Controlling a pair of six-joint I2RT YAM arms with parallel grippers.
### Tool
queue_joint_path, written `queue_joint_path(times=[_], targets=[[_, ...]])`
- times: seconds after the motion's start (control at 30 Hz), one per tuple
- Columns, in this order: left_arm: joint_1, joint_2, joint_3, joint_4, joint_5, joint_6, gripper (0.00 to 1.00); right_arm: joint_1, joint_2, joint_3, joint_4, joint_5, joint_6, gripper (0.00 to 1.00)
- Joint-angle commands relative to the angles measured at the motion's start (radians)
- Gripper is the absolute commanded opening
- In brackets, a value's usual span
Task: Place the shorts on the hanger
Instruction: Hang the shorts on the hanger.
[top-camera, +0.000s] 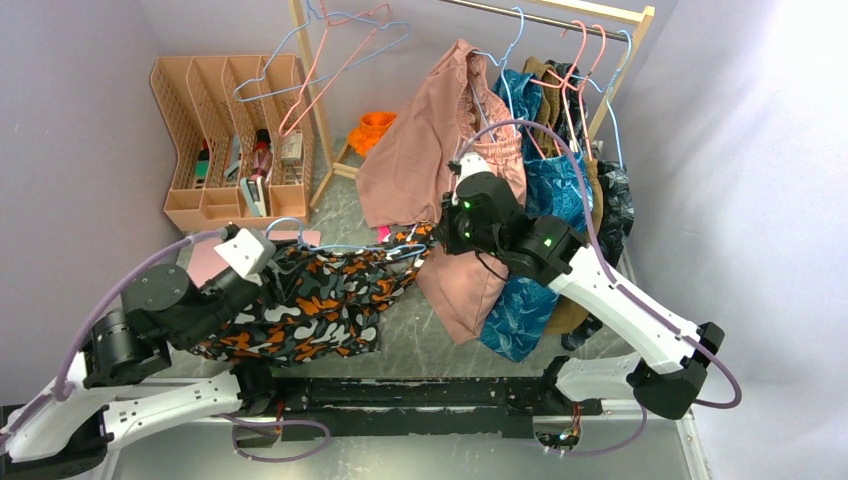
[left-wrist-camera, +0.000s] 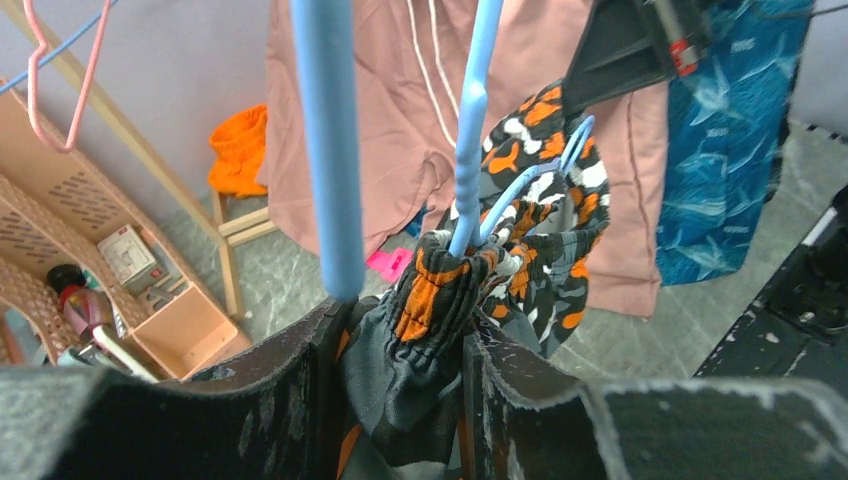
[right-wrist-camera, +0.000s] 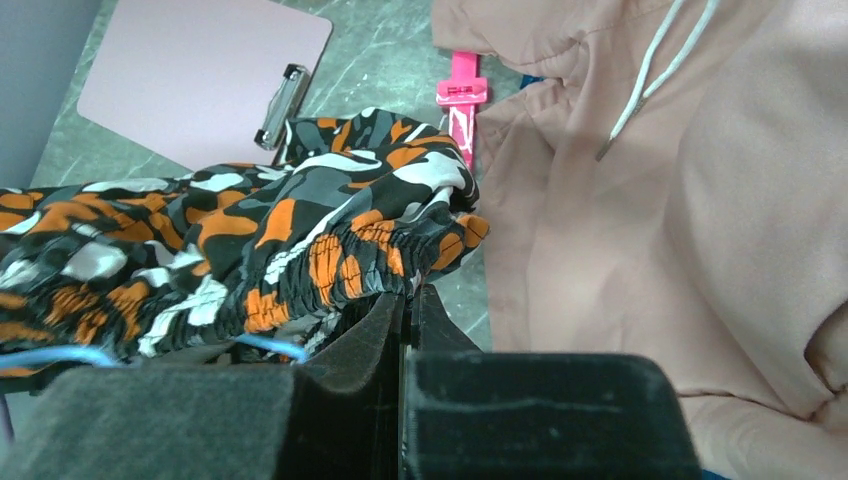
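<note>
The shorts (top-camera: 320, 300), in an orange, black, white and grey blotch print, hang stretched between my two grippers above the table. My left gripper (top-camera: 270, 272) is shut on a bunched part of the elastic waistband (left-wrist-camera: 420, 330). The light-blue hanger (left-wrist-camera: 468, 150) runs up out of that bunch, with another of its bars (left-wrist-camera: 328, 170) against the left finger. From above, the hanger (top-camera: 350, 247) shows as a thin line along the waistband. My right gripper (top-camera: 438, 234) is shut, its tips (right-wrist-camera: 408, 295) pinching the far end of the waistband (right-wrist-camera: 330, 260). A bit of blue hanger wire (right-wrist-camera: 268, 346) peeks out under the fabric.
A dusty-pink garment (top-camera: 420, 170) and a blue leaf-print garment (top-camera: 540, 210) hang from the wooden rack (top-camera: 560, 18) right behind the right gripper. A peach file organizer (top-camera: 235, 130) stands at the back left. A pink clipboard (right-wrist-camera: 200, 80) and a pink clip (right-wrist-camera: 460, 95) lie on the table.
</note>
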Motion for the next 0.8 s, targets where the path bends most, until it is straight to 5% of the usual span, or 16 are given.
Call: queue_joint_path(times=[0.0, 0.5, 0.77], targets=[[0.0, 0.048, 0.0, -0.027, -0.092, 0.026, 0.07, -0.008, -0.037, 0.062, -0.04, -0.01, 0.009, 0.0], [0.0, 0.182, -0.02, 0.08, -0.407, 0.029, 0.07, -0.009, -0.015, 0.129, -0.167, -0.142, -0.002, 0.0], [0.0, 0.157, -0.019, 0.205, -0.432, 0.04, 0.07, -0.009, -0.013, 0.091, -0.14, -0.226, -0.001, 0.0]])
